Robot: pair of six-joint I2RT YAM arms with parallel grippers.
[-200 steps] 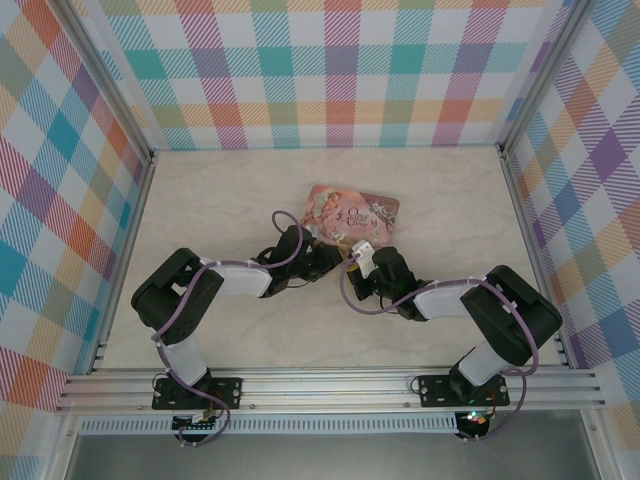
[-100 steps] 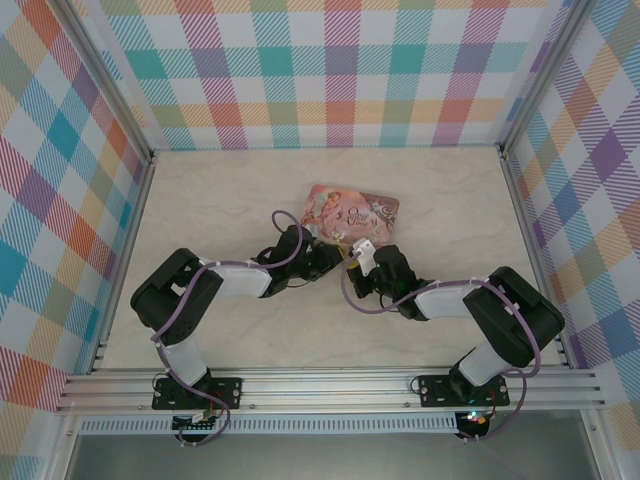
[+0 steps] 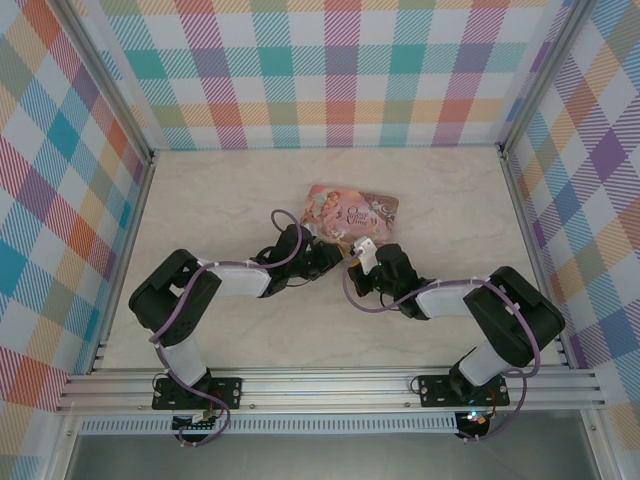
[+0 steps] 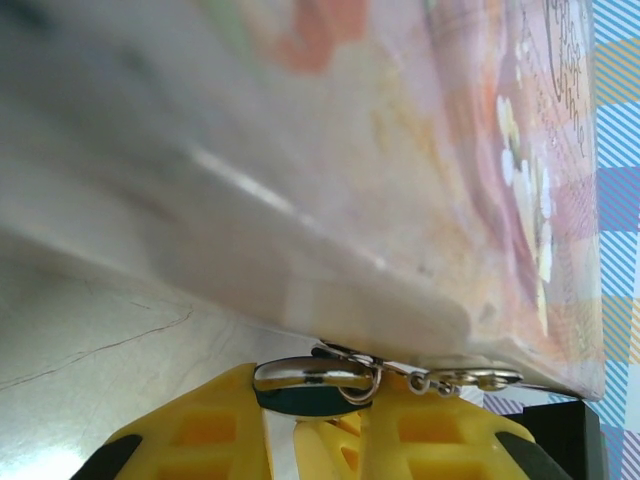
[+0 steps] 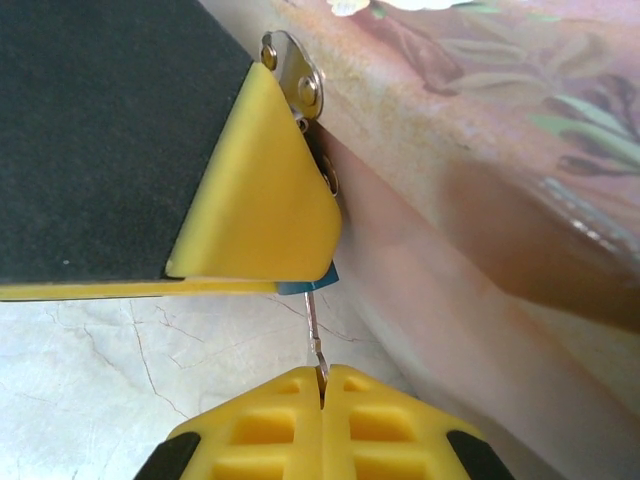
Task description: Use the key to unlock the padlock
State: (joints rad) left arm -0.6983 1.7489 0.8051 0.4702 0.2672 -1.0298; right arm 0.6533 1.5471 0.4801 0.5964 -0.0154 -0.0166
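The small padlock [image 4: 300, 399], dark blue with a silvery shackle, sits clamped between the yellow fingers of my left gripper [image 4: 325, 408], hard against the near edge of the pink illustrated tin [image 4: 420, 150]. A thin silvery key [image 5: 315, 325] is pinched in my right gripper [image 5: 322, 376]. The key's tip reaches up into the blue underside of the padlock [image 5: 306, 287], which peeks out below the left gripper's yellow finger [image 5: 260, 190]. From above, the left gripper [image 3: 335, 256] and the right gripper [image 3: 357, 262] meet at the tin's [image 3: 355, 210] front edge.
A small metal chain and ring [image 4: 450, 379] hangs off the shackle against the tin. Marble-patterned tabletop [image 3: 230, 200] stretches on all sides, bounded by plaid walls [image 3: 320, 70] and the aluminium frame rail [image 3: 330, 385] at the near edge.
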